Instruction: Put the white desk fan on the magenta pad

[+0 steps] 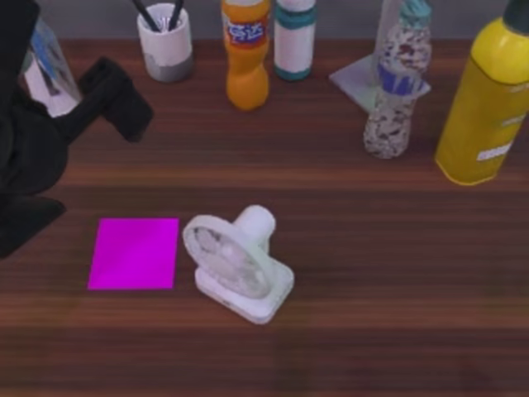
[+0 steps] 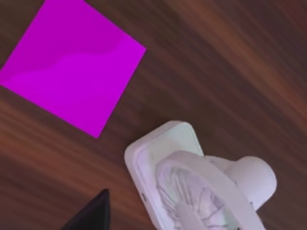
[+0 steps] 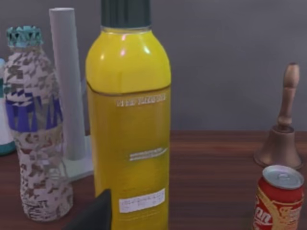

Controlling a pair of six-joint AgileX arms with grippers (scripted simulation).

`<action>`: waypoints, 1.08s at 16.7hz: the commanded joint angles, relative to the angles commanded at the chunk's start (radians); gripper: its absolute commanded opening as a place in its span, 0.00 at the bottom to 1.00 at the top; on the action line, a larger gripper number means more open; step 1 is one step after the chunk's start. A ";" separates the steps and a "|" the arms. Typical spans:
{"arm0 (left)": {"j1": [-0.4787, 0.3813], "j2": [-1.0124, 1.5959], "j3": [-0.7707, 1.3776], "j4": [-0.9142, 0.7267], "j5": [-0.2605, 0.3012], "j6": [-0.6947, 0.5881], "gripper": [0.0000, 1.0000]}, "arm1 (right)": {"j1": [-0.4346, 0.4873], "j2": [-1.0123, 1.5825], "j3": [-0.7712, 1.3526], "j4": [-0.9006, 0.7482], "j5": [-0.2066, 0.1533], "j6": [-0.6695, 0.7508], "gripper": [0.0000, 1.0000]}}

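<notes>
Left gripper (image 1: 124, 103) of mine is hanging high over the table's (image 1: 372, 273) back-left part, near the white pen cup (image 1: 165, 43), and whether its fingers are spread or pressed together I cannot tell; only one dark fingertip (image 2: 93, 215) is peeking into the left wrist view. It is holding nothing, well apart from the fan.

Down below, the white desk fan (image 1: 240, 265) is standing on bare wood near the table's middle, its grille ring facing the front-left, its motor housing pointing back. The magenta pad (image 1: 135, 253) is lying flat just beside it on the left, with a thin strip of wood between them, so the fan is not yet on the pad. The left wrist camera is looking straight down on both, fan (image 2: 196, 184) and pad (image 2: 72, 67).

Along the back edge are standing an orange soda bottle (image 1: 246, 54), a white bottle with teal bands (image 1: 294, 37), a speckled bottle (image 1: 397, 91) and a big yellow bottle (image 1: 483, 103).

My right arm is sitting parked off the right side, its wrist camera facing the yellow bottle (image 3: 129, 124), a red can (image 3: 278, 199) and a brass handbell (image 3: 282, 129).
</notes>
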 joint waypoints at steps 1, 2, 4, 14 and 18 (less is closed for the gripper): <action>-0.033 0.101 0.088 -0.067 0.000 -0.084 1.00 | 0.000 0.000 0.000 0.000 0.000 0.000 1.00; -0.066 0.197 0.174 -0.133 0.000 -0.164 1.00 | 0.000 0.000 0.000 0.000 0.000 0.000 1.00; -0.125 0.373 0.330 -0.253 0.001 -0.311 1.00 | 0.000 0.000 0.000 0.000 0.000 0.000 1.00; -0.257 0.736 0.655 -0.528 0.001 -0.629 1.00 | 0.000 0.000 0.000 0.000 0.000 0.000 1.00; -0.253 0.733 0.649 -0.521 0.001 -0.628 1.00 | 0.000 0.000 0.000 0.000 0.000 0.000 1.00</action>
